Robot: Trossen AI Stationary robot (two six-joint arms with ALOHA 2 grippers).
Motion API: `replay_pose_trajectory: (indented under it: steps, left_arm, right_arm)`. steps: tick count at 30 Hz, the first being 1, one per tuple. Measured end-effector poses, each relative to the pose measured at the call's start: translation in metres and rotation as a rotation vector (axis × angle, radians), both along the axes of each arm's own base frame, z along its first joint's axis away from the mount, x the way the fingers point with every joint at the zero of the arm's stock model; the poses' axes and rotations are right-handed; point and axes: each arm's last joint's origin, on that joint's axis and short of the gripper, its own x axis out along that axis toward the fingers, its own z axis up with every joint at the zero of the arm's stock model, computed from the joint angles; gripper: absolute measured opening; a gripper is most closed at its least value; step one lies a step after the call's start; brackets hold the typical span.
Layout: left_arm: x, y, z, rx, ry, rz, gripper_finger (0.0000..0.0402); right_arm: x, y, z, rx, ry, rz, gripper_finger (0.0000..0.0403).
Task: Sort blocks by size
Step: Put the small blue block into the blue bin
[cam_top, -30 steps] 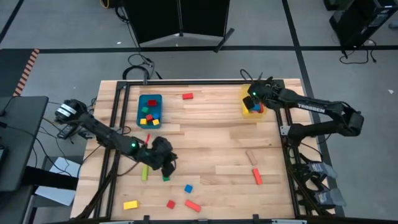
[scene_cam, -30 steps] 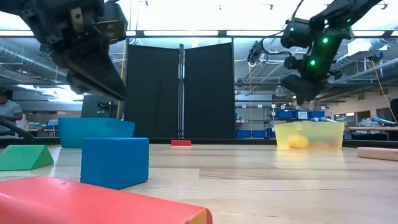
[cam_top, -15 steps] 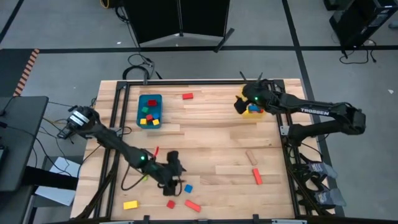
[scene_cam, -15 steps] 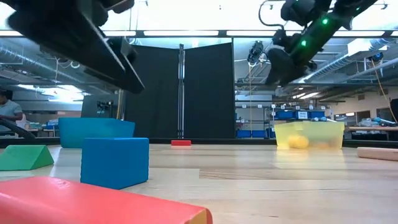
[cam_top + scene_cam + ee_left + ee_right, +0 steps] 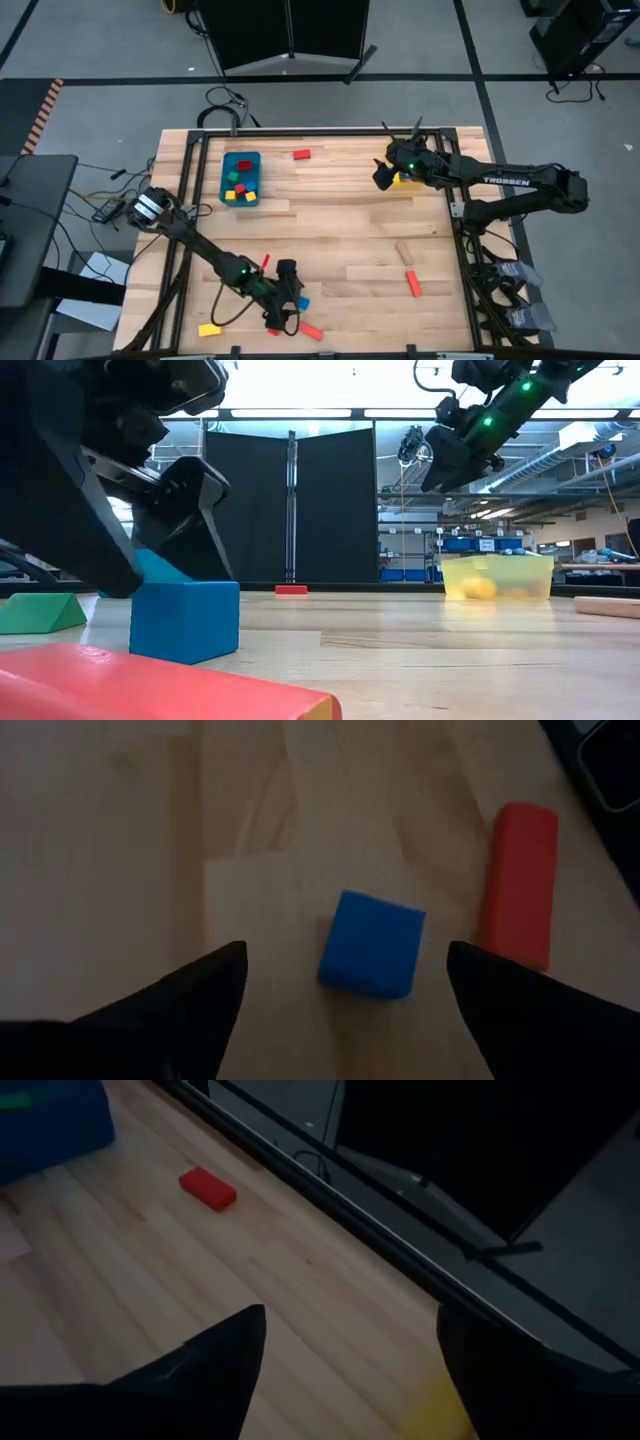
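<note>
- Blocks: we log 1 blue cube at the table's 6 o'clock edge, lying between the spread, empty fingers of the left gripper.
- 1 red bar lies just beside the cube, apart from it.
- Right gripper hangs at 1 o'clock beside the yellow bin, fingers parted, holding nothing.
- 1 red block lies near 12 o'clock.

The left claw straddles a cube, with a bar lying just beside it.
</note>
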Motion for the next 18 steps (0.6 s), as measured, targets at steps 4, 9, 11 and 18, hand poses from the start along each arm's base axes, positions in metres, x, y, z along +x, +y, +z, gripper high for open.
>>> replay_pose_trajectory:
  steps: [4,9,11,18]
  left_arm:
    - [0.004,-0.004,-0.010,-0.012,-0.016,-0.004,0.0352]
    - [0.008,-0.006,-0.025,0.006,-0.025,0.016,0.0326]
    - [0.009,-0.005,-0.026,0.018,-0.033,0.035,0.0301]
    - [0.014,0.003,-0.027,0.026,-0.034,0.061,0.0133]
  right_arm:
    - [0.000,0.001,0.000,0.002,-0.003,0.000,0.0296]
    - [0.001,0.003,0.000,0.001,-0.003,0.014,0.0289]
    - [0.002,0.004,0.000,0.001,-0.005,0.017,0.0289]
    - [0.002,0.004,0.001,-0.003,-0.016,0.017,0.0289]
